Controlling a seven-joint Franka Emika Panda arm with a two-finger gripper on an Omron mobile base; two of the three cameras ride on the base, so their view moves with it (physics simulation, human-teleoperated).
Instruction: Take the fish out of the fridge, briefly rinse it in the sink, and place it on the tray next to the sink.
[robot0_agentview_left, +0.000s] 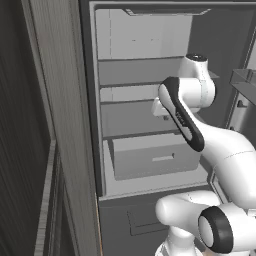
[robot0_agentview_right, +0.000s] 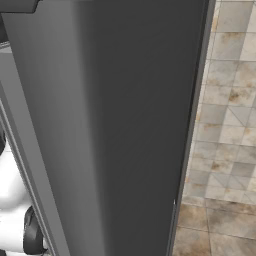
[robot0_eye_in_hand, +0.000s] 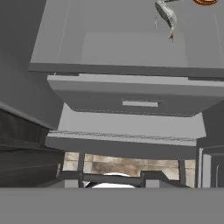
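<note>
The fridge (robot0_agentview_left: 140, 40) stands open, showing its light grey interior, flat shelves and wide lower drawer (robot0_agentview_left: 155, 157). My arm reaches in at the height of the middle shelves, and its forearm hides the fingers in the left base view. In the hand view the fish (robot0_eye_in_hand: 166, 15), a small silvery-grey thing with an orange tip, lies on a grey shelf (robot0_eye_in_hand: 122, 43) above the drawer (robot0_eye_in_hand: 140, 94). It sits far up and to the right of my gripper (robot0_eye_in_hand: 111, 179). The gripper is open, its dark fingertips (robot0_eye_in_hand: 153, 177) wide apart with nothing between them.
Dark wood-grain cupboards (robot0_agentview_left: 20, 125) and a pale side panel (robot0_agentview_left: 60, 100) flank the fridge on the left. The grey fridge door (robot0_agentview_right: 125, 125) swings out on the right, with door bins (robot0_agentview_left: 245, 80) and tiled floor (robot0_agentview_right: 225, 125) beyond. An orange thing (robot0_eye_in_hand: 204, 1) sits beside the fish.
</note>
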